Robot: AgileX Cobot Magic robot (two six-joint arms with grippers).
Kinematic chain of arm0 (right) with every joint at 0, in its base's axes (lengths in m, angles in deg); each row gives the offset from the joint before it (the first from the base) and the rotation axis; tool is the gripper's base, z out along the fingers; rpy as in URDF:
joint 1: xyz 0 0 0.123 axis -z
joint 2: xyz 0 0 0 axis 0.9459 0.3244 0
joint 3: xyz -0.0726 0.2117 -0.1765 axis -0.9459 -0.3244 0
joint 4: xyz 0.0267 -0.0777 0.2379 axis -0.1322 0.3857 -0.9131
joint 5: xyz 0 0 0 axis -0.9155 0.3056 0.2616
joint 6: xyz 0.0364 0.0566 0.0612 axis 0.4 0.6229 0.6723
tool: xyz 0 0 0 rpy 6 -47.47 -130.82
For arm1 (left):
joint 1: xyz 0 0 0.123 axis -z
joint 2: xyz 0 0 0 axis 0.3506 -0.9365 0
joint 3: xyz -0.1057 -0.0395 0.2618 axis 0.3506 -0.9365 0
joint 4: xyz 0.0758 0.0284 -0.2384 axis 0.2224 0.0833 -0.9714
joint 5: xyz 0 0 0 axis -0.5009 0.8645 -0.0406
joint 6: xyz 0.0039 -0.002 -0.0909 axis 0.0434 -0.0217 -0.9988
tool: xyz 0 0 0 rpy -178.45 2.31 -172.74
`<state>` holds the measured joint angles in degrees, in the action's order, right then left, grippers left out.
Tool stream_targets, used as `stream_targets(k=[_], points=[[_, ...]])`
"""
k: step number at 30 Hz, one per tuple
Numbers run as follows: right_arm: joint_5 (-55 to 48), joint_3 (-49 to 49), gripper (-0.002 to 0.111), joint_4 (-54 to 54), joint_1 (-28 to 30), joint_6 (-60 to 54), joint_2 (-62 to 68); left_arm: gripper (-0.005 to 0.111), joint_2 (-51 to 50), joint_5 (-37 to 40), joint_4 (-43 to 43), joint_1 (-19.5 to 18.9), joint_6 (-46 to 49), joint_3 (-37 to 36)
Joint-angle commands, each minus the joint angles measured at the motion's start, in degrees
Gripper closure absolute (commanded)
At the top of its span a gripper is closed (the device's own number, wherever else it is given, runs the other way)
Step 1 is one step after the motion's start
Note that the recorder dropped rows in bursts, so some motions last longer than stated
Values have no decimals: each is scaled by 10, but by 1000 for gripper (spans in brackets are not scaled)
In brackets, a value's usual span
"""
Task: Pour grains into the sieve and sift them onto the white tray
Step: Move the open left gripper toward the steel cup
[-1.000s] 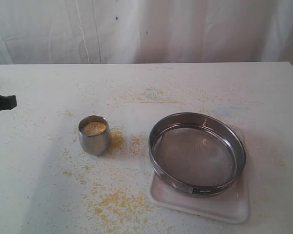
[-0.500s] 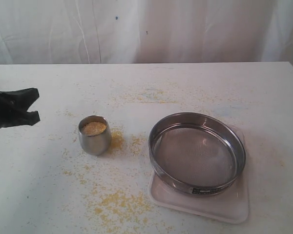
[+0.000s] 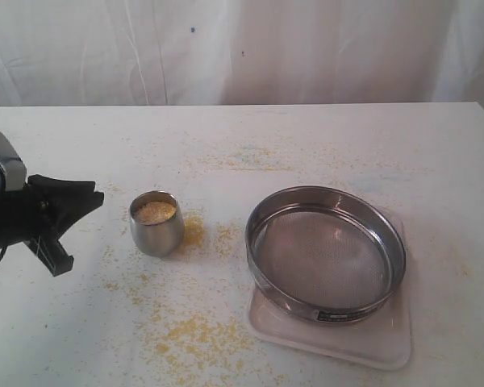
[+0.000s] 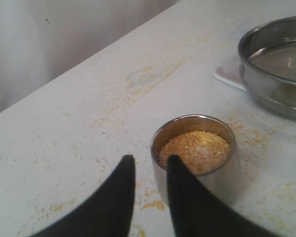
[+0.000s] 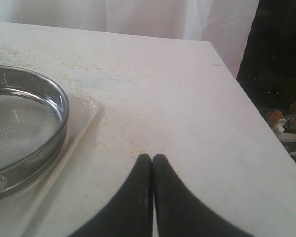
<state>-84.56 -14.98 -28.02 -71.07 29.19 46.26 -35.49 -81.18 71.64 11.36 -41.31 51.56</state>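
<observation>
The grains fill a small steel cup left of centre on the table. To its right, the wide steel sieve rests on the white tray, and its mesh looks bare. My left gripper is open a short way left of the cup, with nothing between its fingers. In the left wrist view the left gripper sits just before the cup, with one finger overlapping the rim and the grains behind it. My right gripper is shut on nothing over bare table beside the tray. It is out of the exterior view.
Yellow meal lies spilled on the tabletop, thickest in a patch in front of the cup and another between the cup and the sieve. White curtains hang behind the table. The table's right edge drops into a dark area.
My left gripper has come in from the left edge and moved right toward the cup, its fingers now spread. The cup, sieve and tray have not moved.
</observation>
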Motion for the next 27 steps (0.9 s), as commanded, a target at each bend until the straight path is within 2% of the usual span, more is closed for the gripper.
stream_targets(k=[1, 3, 5, 15, 19, 24, 27], points=[[1, 1, 108, 3, 0, 4, -2, 30, 2, -2, 47, -1, 2, -5], [1, 1, 108, 3, 0, 4, -2, 9, 2, -8, 43, -1, 2, -5], [1, 1, 108, 3, 0, 4, -2, 1, 2, -8, 43, -1, 0, -5], [1, 1, 108, 3, 0, 4, -2, 2, 2, -8, 76, -1, 0, -5], [1, 1, 108, 3, 0, 4, -2, 2, -1, -8, 73, 18, -9, -5], [1, 1, 108, 3, 0, 4, -2, 2, -21, 4, -6, 52, 49, -4], [1, 1, 108, 3, 0, 4, -2, 2, -37, -8, -58, 54, 54, -4]])
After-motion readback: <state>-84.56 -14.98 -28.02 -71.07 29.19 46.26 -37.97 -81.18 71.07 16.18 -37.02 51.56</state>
